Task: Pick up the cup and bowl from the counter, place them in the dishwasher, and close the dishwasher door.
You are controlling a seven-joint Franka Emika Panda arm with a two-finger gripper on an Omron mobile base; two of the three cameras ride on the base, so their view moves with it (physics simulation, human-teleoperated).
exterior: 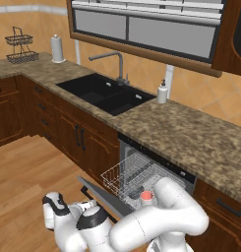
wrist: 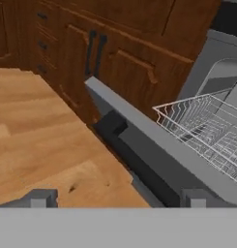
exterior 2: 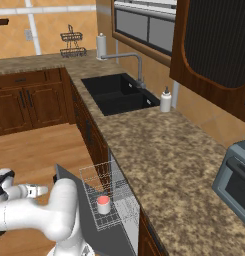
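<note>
gripper point(wrist: 115, 198) (jaws apart), beside dishwasher door point(wrist: 154, 145) edge

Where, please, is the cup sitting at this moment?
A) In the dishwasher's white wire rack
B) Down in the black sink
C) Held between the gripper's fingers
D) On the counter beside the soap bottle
A: the cup stands upright in the pulled-out wire rack of the dishwasher, above the lowered dishwasher door.
</note>
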